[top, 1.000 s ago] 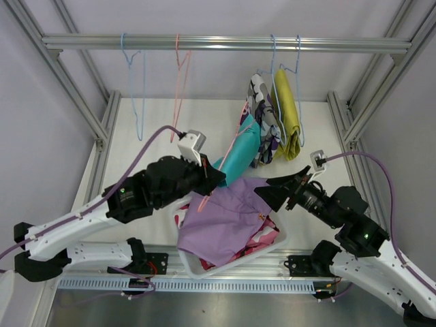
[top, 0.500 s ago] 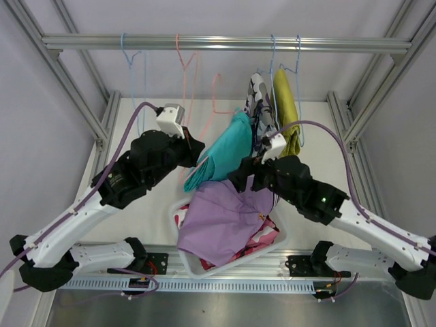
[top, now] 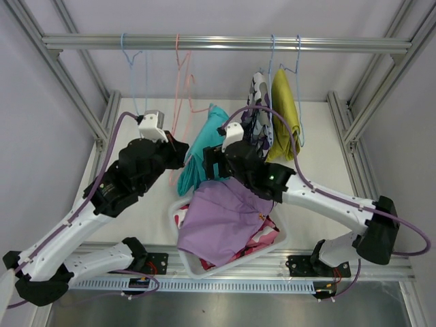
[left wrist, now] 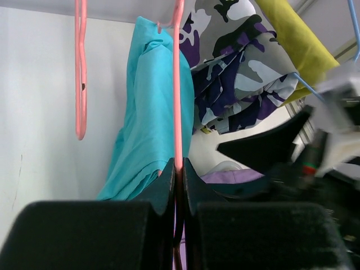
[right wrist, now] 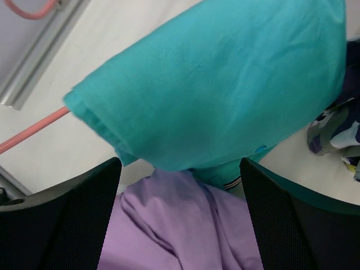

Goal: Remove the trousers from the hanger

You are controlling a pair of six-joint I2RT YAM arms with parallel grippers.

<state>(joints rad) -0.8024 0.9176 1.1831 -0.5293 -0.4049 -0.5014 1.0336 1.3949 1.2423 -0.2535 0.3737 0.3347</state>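
The left gripper (left wrist: pixel 177 170) is closed on the thin wire of a pink hanger (left wrist: pixel 178 84), its two pads pressed together with the wire pinched between them. The teal shorts (top: pixel 199 154) hang draped over this hanger, left of centre and below the rail (top: pixel 225 43). Their folded cloth trails down toward the basket (top: pixel 204 271). From these views it cannot be told whether the hanger's hook sits on the rail.

The right gripper (right wrist: pixel 180 185) is open, its jaws spread wide. The lower fold of the teal shorts (right wrist: pixel 225 84) hangs just ahead of the gap between them. Whether either finger touches the cloth cannot be told. In the top view the right gripper (top: pixel 208 162) sits just right of the teal shorts and the left gripper (top: pixel 181 154) just to their left.

To the right, the camouflage shorts (top: pixel 259 112) and the mustard shorts (top: pixel 283 112) hang side by side from the rail, touching each other. The lilac shorts (top: pixel 225 221) lie heaped in the basket at the near edge of the counter (top: pixel 150 204). The red-and-white patterned shorts (top: pixel 262 238) show beneath them. A second pink hanger (left wrist: pixel 80 73) and a blue hanger (top: pixel 133 75) hang bare at the left.
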